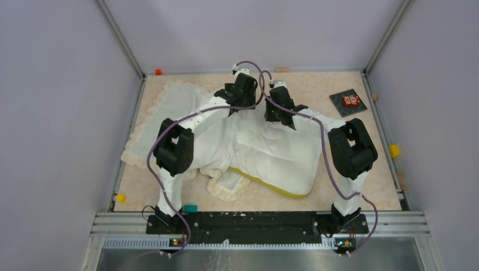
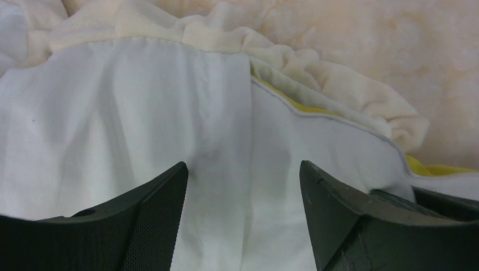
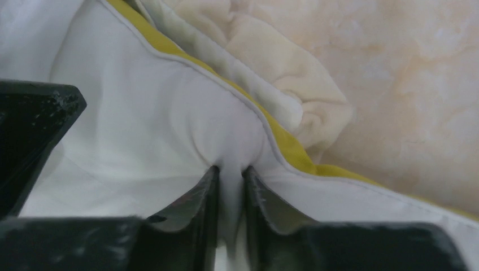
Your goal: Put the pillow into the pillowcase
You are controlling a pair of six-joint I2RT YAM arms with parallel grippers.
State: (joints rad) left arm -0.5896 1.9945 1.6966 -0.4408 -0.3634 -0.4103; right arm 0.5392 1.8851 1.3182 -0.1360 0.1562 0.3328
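pillow [image 1: 271, 152] lies plump across the middle of the table [image 1: 316, 90], yellow band along its near edge. pillowcase [image 1: 164, 113] spreads flat at the far left, its ruffled border bunched against the pillow's near-left corner (cream frill sits beside the yellow band in both wrist views). left gripper [image 2: 243, 169] has its jaws wide over white cloth. right gripper [image 3: 230, 172] is pinched tight on a fold of the pillow just inside the band. a small dark tile [image 1: 348, 102] lies far right, well apart.

Pillow [image 1: 277, 155] far edge behind arms [image 1: 199, 117]
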